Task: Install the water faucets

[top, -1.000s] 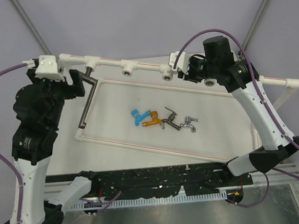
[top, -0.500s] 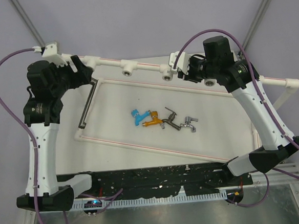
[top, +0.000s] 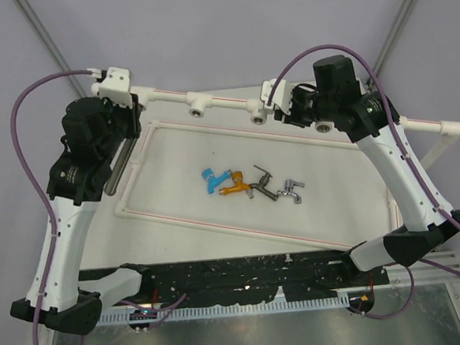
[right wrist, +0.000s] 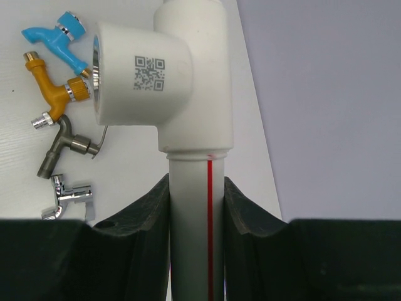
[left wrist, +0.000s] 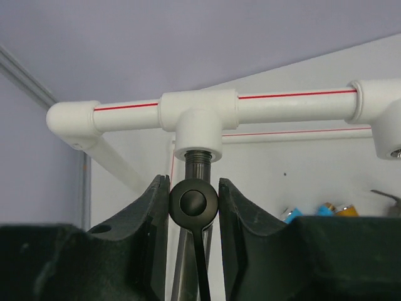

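The larger dark-grey faucet (left wrist: pixel 193 202) has its threaded stem in the leftmost tee socket (left wrist: pixel 198 135) of the white pipe frame (top: pixel 209 103). Its long arm (top: pixel 117 166) hangs toward the near side. My left gripper (left wrist: pixel 193 182) is shut on the faucet's round head. My right gripper (right wrist: pixel 196 182) is shut on the frame's white pipe (right wrist: pixel 191 238), just below a tee (right wrist: pixel 156 75). The blue (top: pixel 211 179), orange (top: pixel 235 186), dark metal (top: pixel 261 184) and chrome (top: pixel 292 190) faucets lie loose in a row on the white mat.
Open brass-lined sockets (top: pixel 198 109) face forward along the frame's top pipe. A lower white pipe (top: pixel 218 225) runs across the mat's near side. The black rail (top: pixel 237 275) with both arm bases borders the table's near edge.
My left arm has swung right and turned over the frame's left corner. Its jaws have closed from wide open onto the large faucet's head. The right arm has stayed still.
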